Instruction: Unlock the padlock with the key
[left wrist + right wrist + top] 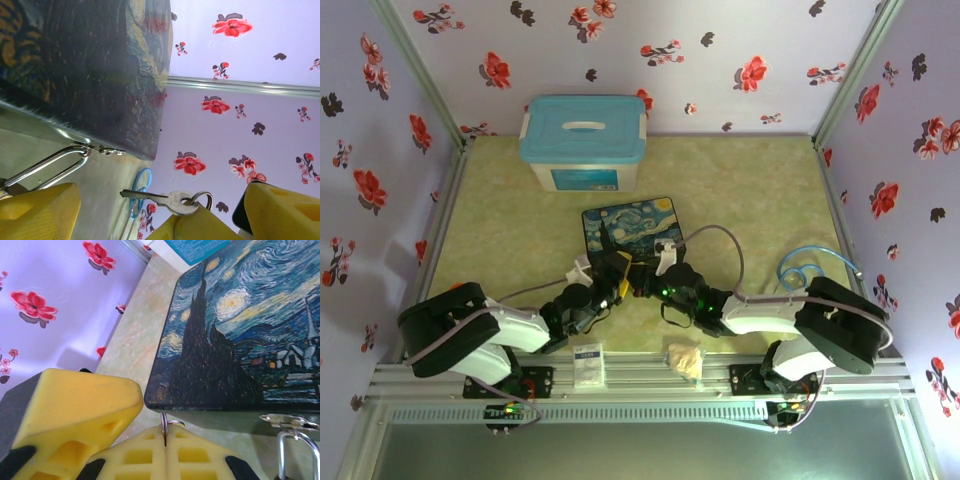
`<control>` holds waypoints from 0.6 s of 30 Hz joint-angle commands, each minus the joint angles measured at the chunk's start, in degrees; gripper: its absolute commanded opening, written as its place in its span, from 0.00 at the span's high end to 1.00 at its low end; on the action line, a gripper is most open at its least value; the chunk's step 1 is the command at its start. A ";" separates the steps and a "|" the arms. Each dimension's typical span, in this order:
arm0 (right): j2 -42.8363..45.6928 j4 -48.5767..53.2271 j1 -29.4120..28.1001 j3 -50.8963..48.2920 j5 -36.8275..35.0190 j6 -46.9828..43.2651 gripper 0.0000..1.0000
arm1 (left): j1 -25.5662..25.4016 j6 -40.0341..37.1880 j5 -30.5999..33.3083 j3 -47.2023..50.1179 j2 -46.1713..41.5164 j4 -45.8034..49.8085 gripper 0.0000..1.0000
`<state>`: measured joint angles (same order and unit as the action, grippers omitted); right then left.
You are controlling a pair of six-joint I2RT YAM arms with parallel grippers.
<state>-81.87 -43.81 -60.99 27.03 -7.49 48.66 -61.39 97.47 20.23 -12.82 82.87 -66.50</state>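
Right up close, the left gripper's [605,288] yellow fingers [40,212] stand spread wide, one either side of the action, gripping nothing. Just past the left finger, the padlock [281,457] hangs by its shackle through the clasp [97,149] on the box's [225,340] near face. Its body sits low and mostly hidden, so no keyhole to report. Moving right, there's the key [172,200], blade pointing toward the lock. The right gripper [165,450] pinches it at the ring end, pads pressed together with the ring poking up between them. My read: the left is open to steady the lock while the right lines up the key. The box is shut and locked, contents hidden. At the back, the bin [582,140] has its lid on too.
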 commanded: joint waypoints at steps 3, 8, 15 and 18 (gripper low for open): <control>-3.52 -4.68 -3.34 1.31 5.19 -0.26 1.00 | -1.29 0.63 -4.93 -0.87 -2.02 -7.97 0.18; -5.36 -5.75 -4.24 1.07 6.34 0.94 1.00 | -1.19 -1.53 -3.78 0.11 -4.51 -7.86 0.40; -3.92 -5.85 -5.05 -1.23 5.14 2.12 1.00 | -0.92 -1.65 -1.87 2.84 -5.77 -7.80 0.44; -2.28 -4.31 -5.17 -1.91 4.81 2.31 1.00 | -0.68 -2.89 -1.38 3.44 -6.30 -7.73 0.49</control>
<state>-85.67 -49.43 -64.69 26.28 -5.96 49.15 -61.78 97.14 18.92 -9.17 78.26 -68.60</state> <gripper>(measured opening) 0.040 0.529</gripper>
